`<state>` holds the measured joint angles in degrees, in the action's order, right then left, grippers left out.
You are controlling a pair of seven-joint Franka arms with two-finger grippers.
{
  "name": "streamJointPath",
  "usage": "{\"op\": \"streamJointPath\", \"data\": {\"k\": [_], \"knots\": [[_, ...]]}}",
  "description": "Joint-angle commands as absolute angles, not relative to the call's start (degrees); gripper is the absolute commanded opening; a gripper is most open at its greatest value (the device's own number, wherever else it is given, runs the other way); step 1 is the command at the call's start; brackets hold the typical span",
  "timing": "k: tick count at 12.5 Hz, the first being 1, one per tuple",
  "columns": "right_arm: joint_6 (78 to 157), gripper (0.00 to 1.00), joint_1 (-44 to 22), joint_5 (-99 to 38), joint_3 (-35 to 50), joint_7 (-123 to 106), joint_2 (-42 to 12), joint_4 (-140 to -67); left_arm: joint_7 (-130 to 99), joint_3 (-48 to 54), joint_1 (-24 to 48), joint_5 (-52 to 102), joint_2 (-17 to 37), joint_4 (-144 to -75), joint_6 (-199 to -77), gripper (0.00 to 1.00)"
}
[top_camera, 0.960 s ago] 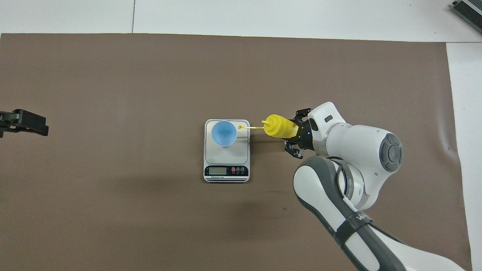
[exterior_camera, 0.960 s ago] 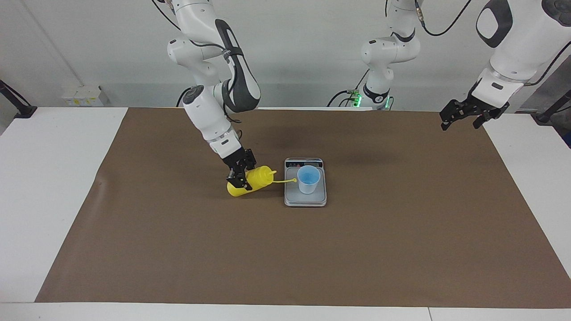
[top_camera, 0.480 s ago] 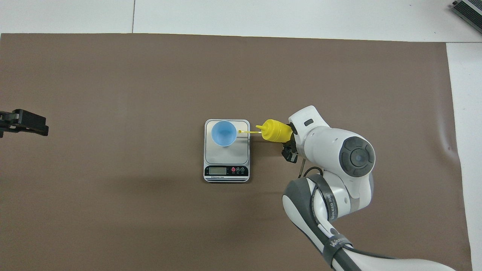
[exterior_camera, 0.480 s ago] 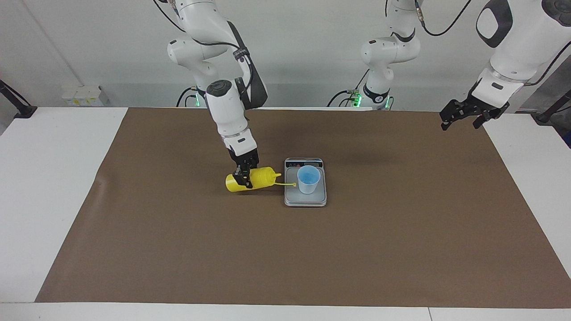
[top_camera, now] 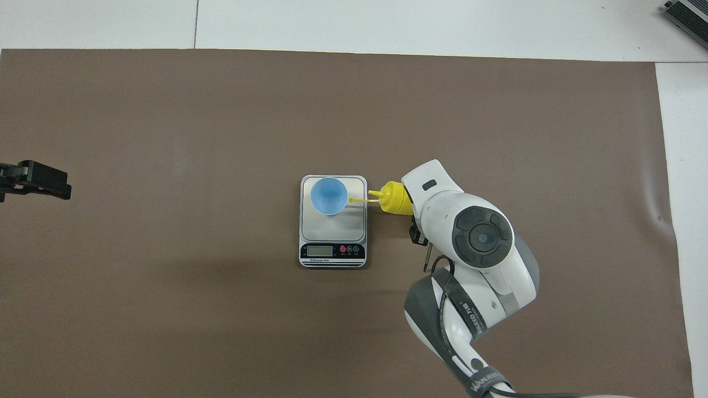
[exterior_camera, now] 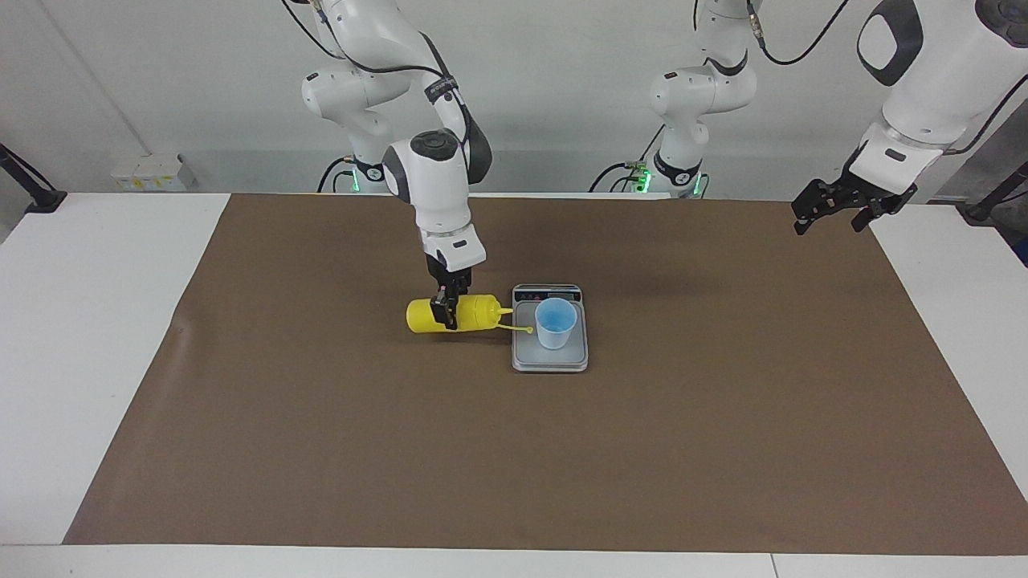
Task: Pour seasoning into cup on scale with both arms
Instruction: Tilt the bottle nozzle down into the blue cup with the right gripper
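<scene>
A brown mat is spread over the white table, and wide bare stretches of mat are left on all sides of the scale; white table margins are seen at both ends. Toward the right arm's end, open mat runs from the bottle out to the mat's edge.

The right arm is bent down from its base, its wrist pointing almost straight down. The right gripper is pinched on the middle of the yellow squeeze bottle, which is held on its side just above the mat, beside the scale on the right arm's side. The nozzle is pointed toward the cup, and the small tethered cap is hung out on its strap over the edge of the weighing plate, just beside the cup's rim. In the overhead view most of the bottle's body is hidden by the arm's wrist.

The silver-grey kitchen scale lies near the mat's middle, its dark display strip at the end nearer the robots. The light blue cup stands upright on the weighing plate, at the end farther from the robots.

The left arm is kept waiting, well apart from the scale; the left gripper is held with fingers spread over the middle of the mat's edge at the left arm's end, nothing between them.
</scene>
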<state>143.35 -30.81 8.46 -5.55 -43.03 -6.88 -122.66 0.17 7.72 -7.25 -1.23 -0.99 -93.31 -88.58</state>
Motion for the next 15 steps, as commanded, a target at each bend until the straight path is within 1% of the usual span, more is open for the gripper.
{"op": "streamJointPath", "data": {"k": [1,4,8,11,15], "knots": [[139.9,0.29,-32.0,12.7,-5.5,-38.4,-6.0,-121.0,0.1,8.0,-7.7,-2.3,-2.0,-94.0,-88.3,1.0],[134.0,0.29,-33.3,17.6,-4.9,-33.7,-6.0,-117.9,0.1,8.0,-7.7,-2.3,-2.0,-94.0,-88.3,1.0],[132.8,0.3,-34.7,18.5,-4.7,-33.7,-5.9,-117.6,0.1,8.0,-7.7,-2.3,-2.0,-94.0,-88.3,1.0],[128.4,0.3,-36.3,21.1,-4.7,-32.2,-6.3,-115.4,0.1,8.0,-7.7,-2.3,-2.0,-94.0,-88.3,1.0],[126.7,0.3,-36.6,25.9,-4.7,-29.7,-6.2,-115.1,0.1,8.0,-7.7,-2.3,-2.0,-94.0,-88.3,1.0]]}}
